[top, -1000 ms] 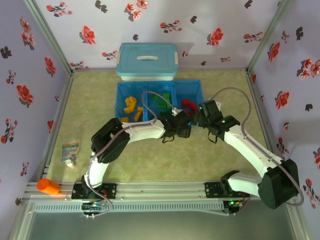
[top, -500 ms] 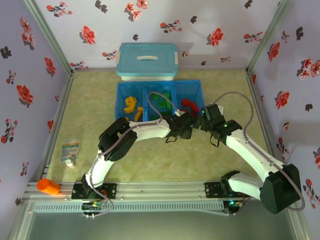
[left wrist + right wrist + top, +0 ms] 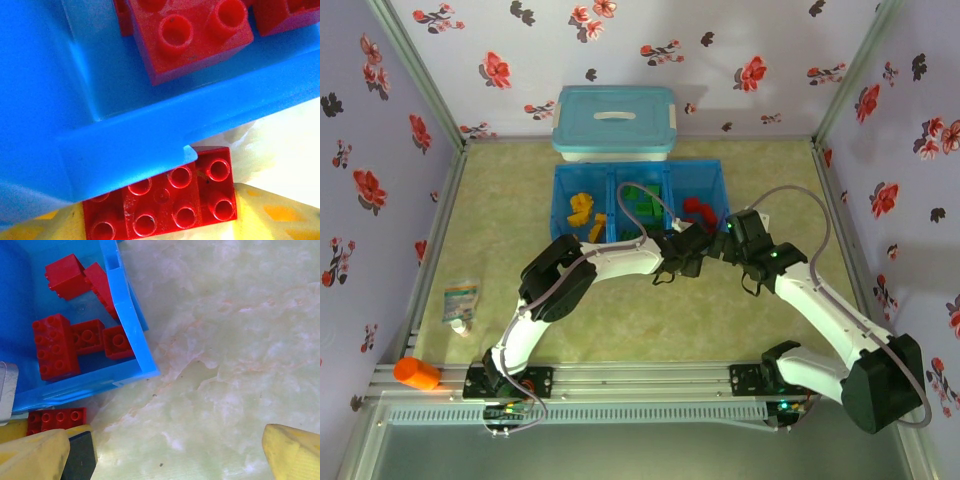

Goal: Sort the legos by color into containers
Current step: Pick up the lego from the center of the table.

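Observation:
A red lego (image 3: 165, 200), two studs by four, lies on the table against the outside of the blue tray's near wall (image 3: 125, 145), partly under its rim. My left gripper (image 3: 160, 215) is shut on it, a yellow finger against each end. The same lego (image 3: 55, 420) shows below the tray wall (image 3: 127, 325) in the right wrist view. In the tray (image 3: 557, 205), yellow legos (image 3: 582, 210) sit in the left compartment, green ones (image 3: 642, 200) in the middle and red ones (image 3: 698, 208) on the right. My right gripper (image 3: 165, 450) is open over bare table just right of the left gripper (image 3: 692, 250).
A light blue lidded box (image 3: 614, 122) stands behind the tray. An orange cylinder (image 3: 417, 373) lies at the near left edge, with a small packet (image 3: 460, 300) beyond it. Flowered walls close in the table on three sides.
The left arm came down a little at the tray's near right corner and its fingers closed in on the red lego. The right gripper shifted slightly right and nearer, still open.

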Available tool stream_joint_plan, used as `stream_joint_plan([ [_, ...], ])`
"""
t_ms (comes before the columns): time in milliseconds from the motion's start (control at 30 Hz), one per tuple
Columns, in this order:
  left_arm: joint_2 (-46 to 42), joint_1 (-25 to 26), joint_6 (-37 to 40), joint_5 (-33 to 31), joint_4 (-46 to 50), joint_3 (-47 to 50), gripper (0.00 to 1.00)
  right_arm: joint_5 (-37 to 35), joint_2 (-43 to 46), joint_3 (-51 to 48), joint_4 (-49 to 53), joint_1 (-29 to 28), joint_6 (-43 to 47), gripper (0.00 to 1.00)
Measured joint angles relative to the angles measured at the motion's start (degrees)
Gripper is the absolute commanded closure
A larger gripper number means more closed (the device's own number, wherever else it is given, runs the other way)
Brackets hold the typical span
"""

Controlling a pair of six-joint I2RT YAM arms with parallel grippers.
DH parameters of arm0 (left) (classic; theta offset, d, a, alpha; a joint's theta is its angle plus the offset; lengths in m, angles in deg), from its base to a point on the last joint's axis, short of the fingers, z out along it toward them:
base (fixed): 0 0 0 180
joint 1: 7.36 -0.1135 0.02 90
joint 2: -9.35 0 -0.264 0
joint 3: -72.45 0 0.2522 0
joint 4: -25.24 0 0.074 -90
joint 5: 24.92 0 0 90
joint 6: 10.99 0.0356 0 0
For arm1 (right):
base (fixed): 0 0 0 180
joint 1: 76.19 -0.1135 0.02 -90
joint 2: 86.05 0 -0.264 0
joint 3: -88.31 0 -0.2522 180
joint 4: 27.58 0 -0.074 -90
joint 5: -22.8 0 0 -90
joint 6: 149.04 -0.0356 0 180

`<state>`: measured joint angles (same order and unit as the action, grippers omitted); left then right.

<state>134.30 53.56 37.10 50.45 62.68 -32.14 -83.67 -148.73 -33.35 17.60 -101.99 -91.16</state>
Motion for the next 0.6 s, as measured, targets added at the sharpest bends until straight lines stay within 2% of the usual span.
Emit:
stream_joint_plan([
  [300,-4.0,2.4,0.0,-0.4,-1.2,5.1,0.45,0.2,0.0,0.0,-0.1,0.0,0.0,0.01],
  [600,-9.2,3.4,0.2,-0.4,-2.6,5.7,0.45,-1.9,3.3,-0.5,0.0,0.1,-1.4,0.01],
])
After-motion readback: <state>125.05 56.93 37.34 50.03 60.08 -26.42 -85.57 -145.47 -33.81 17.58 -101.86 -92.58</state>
